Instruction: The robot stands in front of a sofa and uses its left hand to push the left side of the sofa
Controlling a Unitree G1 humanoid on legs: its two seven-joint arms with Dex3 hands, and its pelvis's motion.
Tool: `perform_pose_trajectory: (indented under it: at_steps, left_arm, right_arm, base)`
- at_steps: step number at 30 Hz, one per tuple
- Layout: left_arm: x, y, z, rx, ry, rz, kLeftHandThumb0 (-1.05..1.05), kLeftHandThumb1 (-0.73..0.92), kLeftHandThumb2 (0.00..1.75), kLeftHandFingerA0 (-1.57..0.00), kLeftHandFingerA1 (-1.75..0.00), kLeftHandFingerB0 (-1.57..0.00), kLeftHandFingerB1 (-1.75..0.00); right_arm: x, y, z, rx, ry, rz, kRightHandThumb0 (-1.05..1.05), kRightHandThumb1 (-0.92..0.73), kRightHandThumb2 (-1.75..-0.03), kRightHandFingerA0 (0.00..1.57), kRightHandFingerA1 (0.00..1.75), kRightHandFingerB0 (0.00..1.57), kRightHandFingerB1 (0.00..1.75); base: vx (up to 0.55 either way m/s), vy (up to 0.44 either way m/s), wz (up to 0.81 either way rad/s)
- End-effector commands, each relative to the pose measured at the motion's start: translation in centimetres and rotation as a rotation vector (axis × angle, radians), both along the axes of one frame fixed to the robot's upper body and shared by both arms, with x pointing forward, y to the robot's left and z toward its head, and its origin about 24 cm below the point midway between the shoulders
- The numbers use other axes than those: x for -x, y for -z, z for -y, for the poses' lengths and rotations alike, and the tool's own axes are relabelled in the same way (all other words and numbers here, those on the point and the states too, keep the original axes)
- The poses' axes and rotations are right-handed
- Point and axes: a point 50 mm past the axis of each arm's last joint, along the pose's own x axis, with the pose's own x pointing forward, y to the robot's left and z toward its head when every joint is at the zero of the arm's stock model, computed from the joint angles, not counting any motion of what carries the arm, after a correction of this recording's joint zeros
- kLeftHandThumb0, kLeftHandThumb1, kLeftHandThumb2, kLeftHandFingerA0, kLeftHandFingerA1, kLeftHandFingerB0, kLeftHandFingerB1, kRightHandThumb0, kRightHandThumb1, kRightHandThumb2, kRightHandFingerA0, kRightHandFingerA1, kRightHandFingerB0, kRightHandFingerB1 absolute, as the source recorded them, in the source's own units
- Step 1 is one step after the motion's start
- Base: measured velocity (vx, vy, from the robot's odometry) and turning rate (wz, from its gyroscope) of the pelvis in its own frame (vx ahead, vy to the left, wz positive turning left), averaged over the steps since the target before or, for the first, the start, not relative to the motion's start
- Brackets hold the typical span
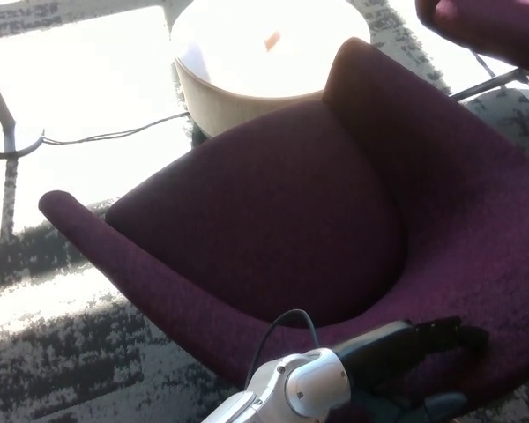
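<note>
A dark purple sofa chair fills the middle of the head view, its seat turned toward the upper left and its low curved rim running along the bottom. My left hand reaches in from the bottom edge behind a white wrist and lies against the sofa's near rim at the lower right. Its black fingers are spread apart and stretched out flat on the fabric, holding nothing. The right hand does not show.
A round pale side table stands just behind the sofa. A black cable runs across the sunlit floor to a stand base at the left. A second purple chair on metal legs sits at the top right. Patterned grey carpet lies at the lower left.
</note>
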Motion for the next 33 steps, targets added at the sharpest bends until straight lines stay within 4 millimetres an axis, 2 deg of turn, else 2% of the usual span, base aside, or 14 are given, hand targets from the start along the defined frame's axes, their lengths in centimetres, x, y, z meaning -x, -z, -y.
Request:
perform_pose_trajectory:
  at_steps: [1, 11, 12, 13, 14, 16, 17, 21, 22, 23, 24, 25, 26, 33]
  left_arm:
    - [2.0, 1.3, 1.4, -0.035, 0.115, -0.066, -0.96, 0.89, 0.71, -0.11, -0.37, -0.12, -0.27]
    - [2.1, 1.7, 1.4, -0.020, 0.117, -0.077, -0.93, 0.92, 0.72, -0.07, -0.35, -0.07, -0.26]
    - [2.1, 1.7, 1.3, -0.022, 0.117, -0.079, -0.90, 0.74, 1.13, -0.07, -0.39, -0.06, -0.24]
    - [2.2, 1.7, 1.2, -0.026, 0.117, -0.081, -0.90, 0.74, 1.13, -0.07, -0.39, -0.06, -0.24]
    - [2.1, 1.7, 1.1, -0.028, 0.119, -0.073, -0.91, 0.92, 0.74, -0.07, -0.33, -0.05, -0.25]
    - [2.2, 1.8, 1.0, -0.031, 0.116, -0.079, -0.92, 0.92, 0.72, -0.09, -0.32, -0.07, -0.25]
    - [2.1, 1.9, 0.7, -0.044, 0.114, -0.076, -0.92, 0.77, 1.16, -0.07, -0.35, -0.11, -0.24]
    - [1.8, 2.5, -0.8, -0.064, 0.083, -0.070, -0.86, 0.71, 1.11, -0.10, -0.42, -0.01, -0.35]
    - [1.7, 2.6, -1.2, -0.069, 0.077, -0.071, -0.92, 0.91, 0.69, -0.18, -0.27, -0.14, -0.27]
    - [1.6, 2.7, -1.7, -0.071, 0.070, -0.068, -0.90, 0.75, 1.00, -0.10, -0.47, -0.06, -0.32]
    - [1.5, 2.8, -2.2, -0.072, 0.064, -0.064, -0.90, 0.75, 1.00, -0.10, -0.47, -0.06, -0.32]
    - [1.3, 2.8, -2.6, -0.087, 0.063, -0.047, -0.87, 0.75, 1.15, -0.01, -0.45, -0.14, -0.36]
    - [1.2, 2.9, -2.9, -0.100, 0.057, -0.047, -0.82, 0.71, 1.14, 0.00, -0.43, -0.11, -0.35]
    - [0.3, 3.5, -5.9, -0.127, 0.001, -0.059, -0.90, 0.75, 1.15, -0.17, -0.51, -0.01, -0.39]
  right_arm:
    - [0.5, -0.1, 0.7, 0.183, -0.084, 0.035, -0.45, -0.76, -0.63, 0.63, 0.72, 0.67, 0.49]
    - [0.3, -0.1, 0.5, 0.201, -0.089, 0.049, -0.45, -0.76, -0.63, 0.63, 0.72, 0.67, 0.49]
    - [0.3, -0.1, 0.5, 0.201, -0.090, 0.050, -0.45, -0.76, -0.63, 0.63, 0.72, 0.67, 0.49]
    - [0.3, -0.1, 0.5, 0.202, -0.091, 0.050, -0.45, -0.76, -0.63, 0.63, 0.72, 0.67, 0.49]
    - [0.3, -0.1, 0.5, 0.203, -0.091, 0.051, -0.45, -0.76, -0.63, 0.63, 0.72, 0.67, 0.49]
    - [0.3, -0.1, 0.5, 0.203, -0.091, 0.051, -0.45, -0.76, -0.63, 0.63, 0.72, 0.67, 0.49]
    - [0.3, -0.1, 0.5, 0.204, -0.091, 0.051, -0.45, -0.76, -0.63, 0.63, 0.72, 0.67, 0.49]
    - [0.3, -0.1, 0.5, 0.206, -0.089, 0.054, -0.45, -0.76, -0.63, 0.63, 0.72, 0.67, 0.49]
    - [0.2, -0.1, 0.5, 0.205, -0.088, 0.054, -0.45, -0.76, -0.63, 0.63, 0.72, 0.67, 0.49]
    - [0.0, 0.0, -0.1, 0.121, 0.047, 0.056, -0.85, -0.80, -0.80, 0.76, 0.81, 0.51, 0.52]
    - [-0.1, 0.1, -0.8, -0.016, 0.248, 0.050, -0.85, -0.80, -0.80, 0.76, 0.81, 0.51, 0.52]
    - [-0.5, 0.2, -0.2, 0.038, 0.205, 0.027, -0.47, -0.80, -0.64, 0.50, 0.37, 0.46, 0.37]
    - [-0.4, 0.3, 0.1, 0.038, 0.201, 0.016, -0.52, -0.85, -0.66, 0.63, 0.43, 0.53, 0.40]
    - [-0.1, 0.0, 0.6, -0.105, 0.216, 0.024, -0.63, -0.78, -0.64, 0.54, 0.40, 0.49, 0.38]
  base:
    - [0.00, 0.000, 0.00]
    - [0.00, 0.000, 0.00]
    - [0.00, 0.000, 0.00]
    - [0.00, 0.000, 0.00]
    - [0.00, 0.000, 0.00]
    - [0.00, 0.000, 0.00]
    - [0.00, 0.000, 0.00]
    - [0.00, 0.000, 0.00]
    - [0.00, 0.000, 0.00]
    - [0.00, 0.000, 0.00]
    - [0.00, 0.000, 0.00]
    - [0.00, 0.000, 0.00]
    - [0.00, 0.000, 0.00]
    - [0.00, 0.000, 0.00]
